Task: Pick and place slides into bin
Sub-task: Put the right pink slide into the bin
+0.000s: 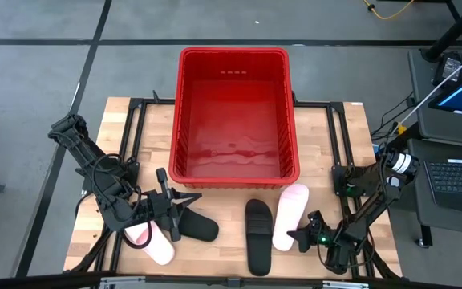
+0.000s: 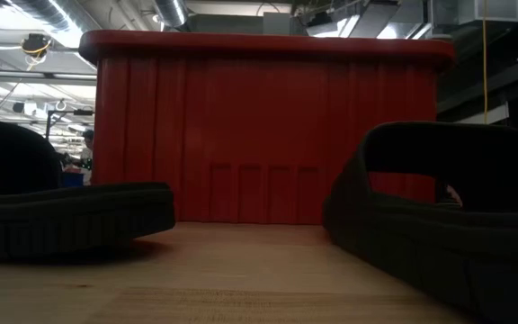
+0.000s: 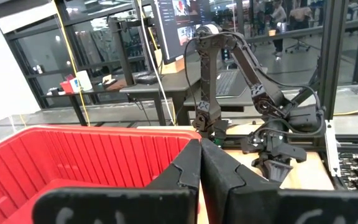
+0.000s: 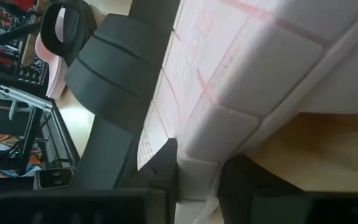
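Note:
The red bin (image 1: 233, 112) stands at the table's far middle. A pale pink slide (image 1: 290, 213) and a black slide (image 1: 257, 235) lie side by side on the table near its front edge. My right gripper (image 1: 299, 238) is at the pink slide's near end, shut on its edge. Farther left lie a second black slide (image 1: 196, 227) and a second pink slide (image 1: 154, 243), partly hidden under my left arm. My left gripper (image 1: 169, 207) hangs shut above them, holding nothing. The low view shows both black slides (image 2: 61, 211) (image 2: 439, 225) in front of the bin (image 2: 268, 126). My right gripper pinches the pink slide's sole edge (image 4: 194, 177) at its near end between its two fingers (image 4: 157, 171). The fingers come slanting down from the table's right side. The slide's far part rests on the table (image 1: 293, 197).
A black metal frame (image 1: 339, 128) runs along the tabletop on both sides of the bin. Bare wood (image 1: 223, 257) shows between the two pairs of slides. A desk with a laptop (image 1: 455, 172) stands beyond the table's right edge.

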### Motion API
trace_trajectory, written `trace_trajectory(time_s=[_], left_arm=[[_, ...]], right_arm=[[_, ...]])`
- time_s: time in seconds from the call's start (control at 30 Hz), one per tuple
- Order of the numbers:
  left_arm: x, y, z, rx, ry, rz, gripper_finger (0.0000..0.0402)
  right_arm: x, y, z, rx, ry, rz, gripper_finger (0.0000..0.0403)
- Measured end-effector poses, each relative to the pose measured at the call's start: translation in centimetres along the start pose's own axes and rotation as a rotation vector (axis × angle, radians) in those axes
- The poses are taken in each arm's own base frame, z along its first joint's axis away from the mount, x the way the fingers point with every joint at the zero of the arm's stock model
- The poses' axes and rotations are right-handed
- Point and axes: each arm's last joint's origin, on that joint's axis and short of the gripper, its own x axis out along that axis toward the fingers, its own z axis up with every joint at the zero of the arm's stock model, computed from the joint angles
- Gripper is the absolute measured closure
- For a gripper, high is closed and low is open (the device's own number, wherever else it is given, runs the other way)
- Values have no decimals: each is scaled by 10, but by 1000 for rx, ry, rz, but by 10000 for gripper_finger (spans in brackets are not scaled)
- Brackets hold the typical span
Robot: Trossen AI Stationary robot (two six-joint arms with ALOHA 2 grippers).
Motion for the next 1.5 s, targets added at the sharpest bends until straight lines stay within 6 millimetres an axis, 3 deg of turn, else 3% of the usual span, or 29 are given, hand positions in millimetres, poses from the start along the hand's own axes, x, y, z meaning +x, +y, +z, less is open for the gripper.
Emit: trace_trajectory(time_s=[0.6,1.17,1.5], left_arm=[[0,0,0,1,0,-1,399],[0,-3,0,1,-5,-81,399],[-1,-3,0,46,-7,-82,400]], right_arm=[[-11,36,-14,-43,38,2,324],[-48,101,-8,-28,-74,-75,326],[-78,154,-2,-49,-42,-37,326]])
